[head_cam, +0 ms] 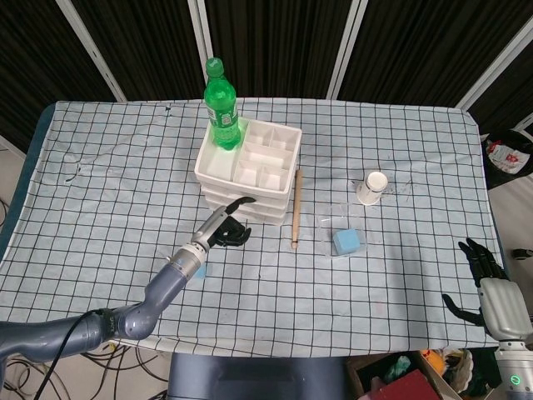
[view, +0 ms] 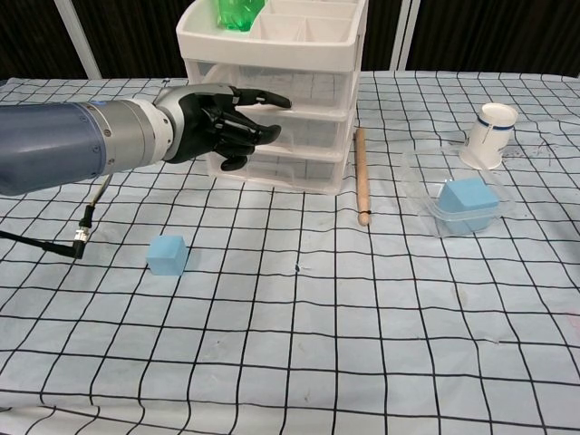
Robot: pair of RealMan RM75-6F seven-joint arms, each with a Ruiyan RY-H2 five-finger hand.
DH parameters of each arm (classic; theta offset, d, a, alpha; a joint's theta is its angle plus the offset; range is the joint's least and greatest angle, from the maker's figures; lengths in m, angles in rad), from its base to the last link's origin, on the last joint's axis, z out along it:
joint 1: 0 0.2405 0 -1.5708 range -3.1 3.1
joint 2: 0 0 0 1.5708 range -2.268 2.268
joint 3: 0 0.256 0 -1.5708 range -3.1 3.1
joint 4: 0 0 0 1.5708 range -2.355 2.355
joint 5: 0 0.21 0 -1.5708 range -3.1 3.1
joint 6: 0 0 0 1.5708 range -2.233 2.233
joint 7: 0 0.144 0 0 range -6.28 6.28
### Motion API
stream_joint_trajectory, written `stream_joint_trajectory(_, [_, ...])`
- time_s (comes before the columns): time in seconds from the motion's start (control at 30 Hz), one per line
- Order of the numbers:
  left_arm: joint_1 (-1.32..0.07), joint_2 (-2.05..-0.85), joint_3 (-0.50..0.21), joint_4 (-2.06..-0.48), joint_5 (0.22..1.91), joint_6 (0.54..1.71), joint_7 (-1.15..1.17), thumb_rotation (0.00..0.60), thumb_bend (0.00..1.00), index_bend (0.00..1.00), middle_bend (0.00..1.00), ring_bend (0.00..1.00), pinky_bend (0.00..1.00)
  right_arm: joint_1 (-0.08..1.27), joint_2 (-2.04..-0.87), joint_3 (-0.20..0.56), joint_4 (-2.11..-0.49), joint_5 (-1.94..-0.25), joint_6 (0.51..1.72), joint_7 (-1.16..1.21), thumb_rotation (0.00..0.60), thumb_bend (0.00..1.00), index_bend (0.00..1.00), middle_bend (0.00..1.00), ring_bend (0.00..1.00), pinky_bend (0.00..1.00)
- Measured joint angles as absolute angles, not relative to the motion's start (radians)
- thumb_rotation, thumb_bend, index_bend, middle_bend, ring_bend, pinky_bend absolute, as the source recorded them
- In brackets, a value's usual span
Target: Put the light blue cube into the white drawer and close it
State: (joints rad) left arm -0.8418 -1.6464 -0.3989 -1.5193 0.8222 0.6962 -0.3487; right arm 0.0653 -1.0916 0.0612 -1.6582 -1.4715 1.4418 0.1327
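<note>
Our left robot hand hovers just in front of the white plastic drawer unit, fingers partly curled and apart, holding nothing. Our right robot hand rests open and idle past the table's near right edge. Nearest us on the checked tablecloth lies the small light blue cube, below the left hand and apart from it. Further right, a larger blue block sits in a clear plastic tray, beside a wooden stick. Beyond stand a white paper cup and a green plastic bottle in the unit's top tray.
</note>
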Motion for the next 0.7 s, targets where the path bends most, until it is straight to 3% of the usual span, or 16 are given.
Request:
stream_joint_trajectory(0.3, [-0.838,-1.646,-0.397,-1.522,0.828,0.691,-0.358,0.6,0.51,0.2,0.96,0.91,0.84,0.065,-1.091,0.061,-1.659,-1.473,1.443,0.132,0.6,0.24,0.0,0.0,0.0,0.18])
stream_joint_trajectory(0.7, [-0.826,-1.629,-0.387,-1.556,0.843,0.688,-0.362,0.6,0.51,0.22,0.96,0.91,0.84,0.065,-1.092,0.06,-1.659,-1.475,1.444,0.13,0.6,0.24,0.0,0.0,0.0,0.18])
